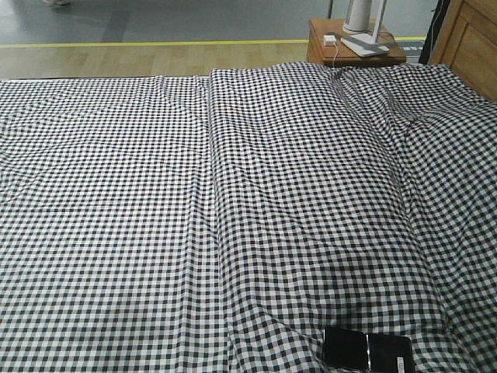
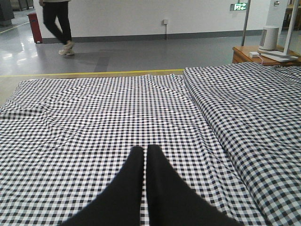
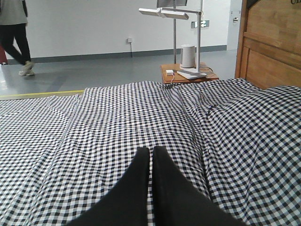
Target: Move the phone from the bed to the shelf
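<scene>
The phone [image 1: 367, 350], a glossy black slab with a crease across its middle, lies flat on the bed [image 1: 233, 202] at the bottom edge of the front view, right of centre. The bed's black-and-white check cloth fills all three views. My left gripper [image 2: 146, 149] hovers over bare cloth with its two black fingers nearly touching and nothing between them. My right gripper [image 3: 151, 149] is the same, shut over empty cloth. Neither wrist view shows the phone. The shelf is out of view.
A reddish-brown nightstand [image 1: 349, 47] with a white lamp base and charger stands beyond the bed's far right corner. A wooden headboard [image 3: 273, 47] rises on the right. A person [image 2: 59, 23] walks on the grey floor behind the bed.
</scene>
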